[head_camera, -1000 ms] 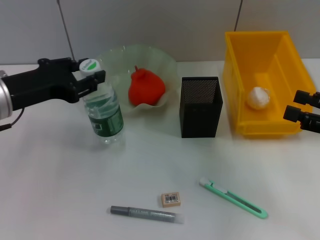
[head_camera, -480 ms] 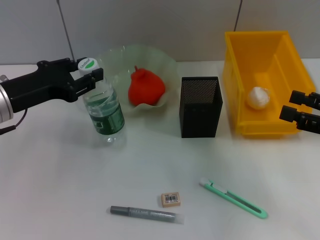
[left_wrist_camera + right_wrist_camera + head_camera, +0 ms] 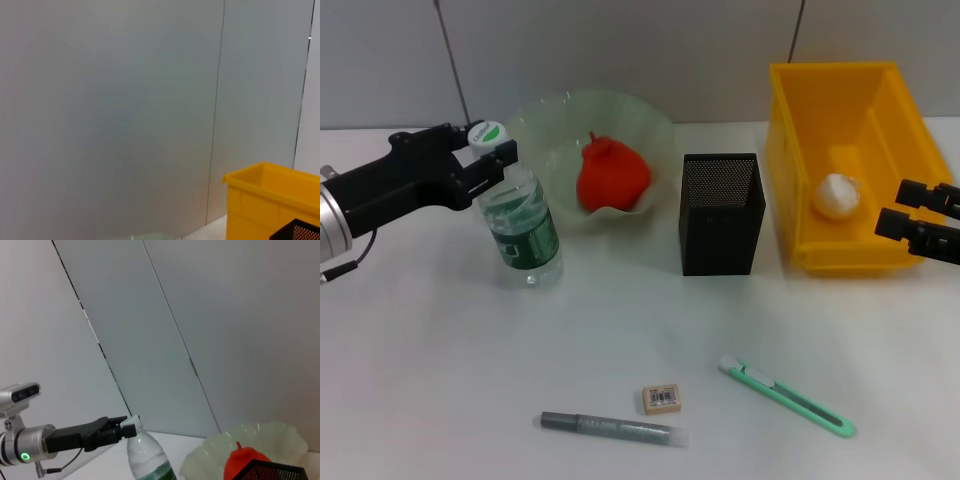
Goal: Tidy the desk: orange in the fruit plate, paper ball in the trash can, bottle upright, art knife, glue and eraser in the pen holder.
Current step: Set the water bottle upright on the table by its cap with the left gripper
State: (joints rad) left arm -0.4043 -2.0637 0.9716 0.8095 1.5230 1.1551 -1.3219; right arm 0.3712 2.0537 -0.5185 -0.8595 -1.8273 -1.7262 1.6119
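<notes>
The clear bottle (image 3: 522, 228) with a green label stands nearly upright left of the plate. My left gripper (image 3: 488, 156) is shut on its neck, just under the white cap; this also shows in the right wrist view (image 3: 129, 428). The orange (image 3: 611, 176) lies in the pale green fruit plate (image 3: 552, 123). The white paper ball (image 3: 837, 195) lies in the yellow trash can (image 3: 832, 100). The black mesh pen holder (image 3: 721, 213) stands in the middle. The eraser (image 3: 662, 399), grey glue stick (image 3: 613, 429) and green art knife (image 3: 787, 396) lie on the table in front. My right gripper (image 3: 901, 207) is open at the can's right side.
The white table (image 3: 420, 380) extends to the front and left. A grey panelled wall stands behind.
My left gripper has moved left and shifted the bottle slightly left with it. The right gripper shifted slightly left.
</notes>
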